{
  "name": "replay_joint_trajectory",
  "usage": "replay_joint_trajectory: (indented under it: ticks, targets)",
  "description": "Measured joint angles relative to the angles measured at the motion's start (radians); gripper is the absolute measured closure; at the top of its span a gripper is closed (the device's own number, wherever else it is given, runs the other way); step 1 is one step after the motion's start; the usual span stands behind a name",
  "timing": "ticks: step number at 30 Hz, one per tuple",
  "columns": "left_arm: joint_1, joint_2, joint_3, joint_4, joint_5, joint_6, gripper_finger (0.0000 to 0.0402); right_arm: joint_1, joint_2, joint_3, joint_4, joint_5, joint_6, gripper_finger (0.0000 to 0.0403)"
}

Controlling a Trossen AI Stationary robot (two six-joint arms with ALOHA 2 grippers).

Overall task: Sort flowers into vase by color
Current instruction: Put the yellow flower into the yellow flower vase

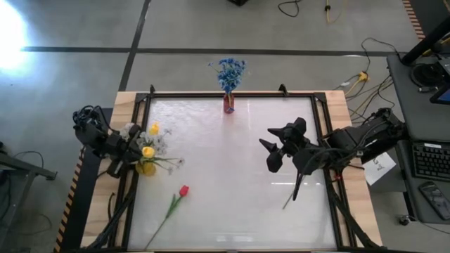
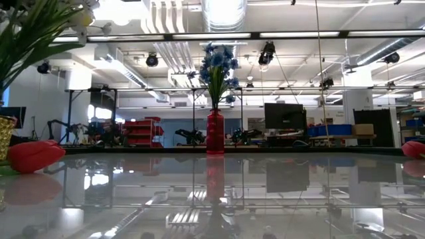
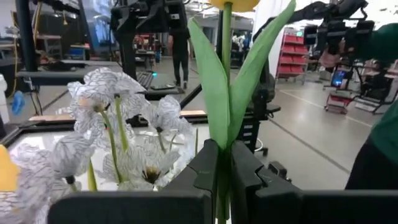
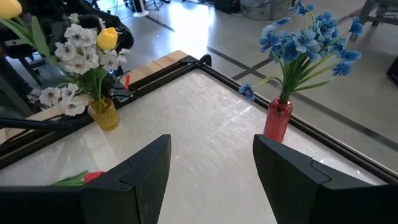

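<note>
My left gripper [image 3: 222, 163] stands at the table's left edge [image 1: 131, 150], shut on a yellow tulip [image 1: 148, 151]. The tulip is beside a yellow vase [image 4: 104, 114] that holds white sprays [image 4: 78, 46] and another yellow tulip [image 4: 107, 37]. A red tulip [image 1: 184, 190] lies flat on the table near the front. Blue flowers [image 1: 230, 70] stand in a red vase [image 4: 277, 119] at the far edge. My right gripper [image 1: 268, 149] hangs open above the table's right half, nothing between its fingers [image 4: 140, 171]. My left gripper pinches the yellow tulip's green stem [image 3: 225, 134] between its two fingers, where the two long leaves [image 3: 214, 87] start. The fingers come level, across the stem. The tulip stands upright, its bloom [image 3: 234, 4] above the fingers. The gripper hides its lower end.
A black frame [image 1: 232, 94] rims the glossy white tabletop. A thin green stem end [image 1: 287, 204] shows under the right arm. A red-pink shape [image 2: 414, 148] sits at the low view's right edge. There is bare tabletop in the middle [image 1: 225, 161].
</note>
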Motion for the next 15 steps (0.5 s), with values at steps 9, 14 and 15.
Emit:
replay_joint_trajectory:
  ticks: [9,14,15]
  targets:
    - [0.000,0.000,-0.058,-0.035,-0.048,-0.081,0.0402,0.000,0.000,0.000,0.000,0.000,0.003,0.0184]
    - [0.000,0.000,-0.047,-0.039,-0.050,-0.129,0.0402,0.000,0.000,0.000,0.000,0.000,0.000,0.0184]
    - [0.000,0.000,-0.037,-0.062,-0.052,-0.143,0.0402,0.000,0.000,0.000,0.000,0.000,0.000,0.0184]
